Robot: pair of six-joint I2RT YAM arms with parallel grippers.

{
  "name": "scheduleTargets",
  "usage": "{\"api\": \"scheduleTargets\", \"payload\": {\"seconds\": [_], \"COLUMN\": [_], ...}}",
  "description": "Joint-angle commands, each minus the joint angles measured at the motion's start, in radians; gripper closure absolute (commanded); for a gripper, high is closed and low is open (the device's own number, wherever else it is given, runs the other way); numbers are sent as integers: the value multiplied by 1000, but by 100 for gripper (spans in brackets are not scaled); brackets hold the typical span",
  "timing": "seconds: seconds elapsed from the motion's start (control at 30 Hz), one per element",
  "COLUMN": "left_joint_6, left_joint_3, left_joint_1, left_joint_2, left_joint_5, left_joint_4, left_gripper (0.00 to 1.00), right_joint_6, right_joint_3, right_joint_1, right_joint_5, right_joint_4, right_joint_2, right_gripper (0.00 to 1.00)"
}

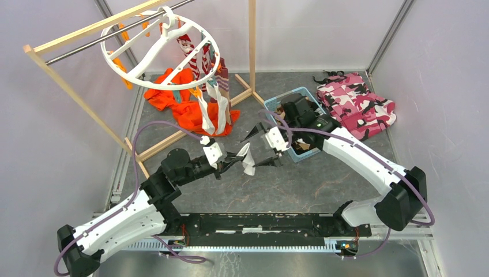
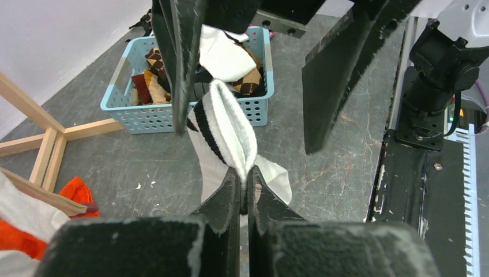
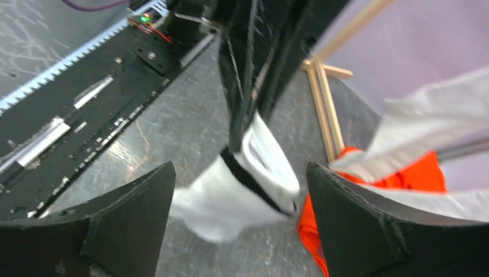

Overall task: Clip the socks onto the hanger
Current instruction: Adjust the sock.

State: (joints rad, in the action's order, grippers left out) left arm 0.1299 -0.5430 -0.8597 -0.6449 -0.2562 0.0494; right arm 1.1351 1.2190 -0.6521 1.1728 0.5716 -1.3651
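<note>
Left fingers (image 2: 226, 203) fill the bottom of the left wrist view, pressed together on a white sock (image 2: 222, 130) with black stripes. They grip near its cuff as far as I can tell, with cloth pinched between them and no gap showing. Sock hangs above the tabletop (image 2: 323, 167), between the two arms, loose end drooping. Right fingers (image 3: 130, 216) stand wide apart on either side of the sock, holding nothing.

Hanger (image 1: 138, 77) hangs from the wooden rack (image 1: 75, 95) at far left, well apart from the held sock. Several socks dangle from its clips, a red-and-white striped sock (image 1: 196, 57) among them. More socks lie in the blue basket (image 2: 144, 118).

Handling, judged:
- Sock is light, soft and limp. It folds and swings and will not keep a shape. Nothing about it is fragile.
- One pinch at the cuff looks enough to carry it.
- Ribbed cuff is the thicker, firmer edge, so the best place for a clip. Leave some cuff clear of the pinch for the clip to bite.
- Risk: a thin pinch could slip if the sock snags.
</note>
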Motion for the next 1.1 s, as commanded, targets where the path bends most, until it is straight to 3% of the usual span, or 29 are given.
{"api": "scheduleTargets", "payload": {"seconds": [0.0,0.17,0.5,0.8,1.07], "left_joint_6": [44,40,21,13,23], "left_joint_3": [-36,-24,-17,-16,-29], "left_joint_1": [-2,-2,-2,-2,-2], "left_joint_2": [-13,-10,36,53,41], "left_joint_5": [-52,-57,-57,-55,-56], "left_joint_4": [32,61,61,46,40], "left_gripper": [98,98,98,98,98], "right_joint_6": [-29,-145,-176,-184,-208], "right_joint_3": [17,0,-9,18,33], "right_joint_1": [-58,-65,-51,-35,-34], "right_joint_5": [34,13,-46,-18,22], "right_joint_4": [-73,-153,-161,-138,-129], "right_joint_2": [2,10,16,30,42], "right_gripper": [16,32,36,56,65]}}
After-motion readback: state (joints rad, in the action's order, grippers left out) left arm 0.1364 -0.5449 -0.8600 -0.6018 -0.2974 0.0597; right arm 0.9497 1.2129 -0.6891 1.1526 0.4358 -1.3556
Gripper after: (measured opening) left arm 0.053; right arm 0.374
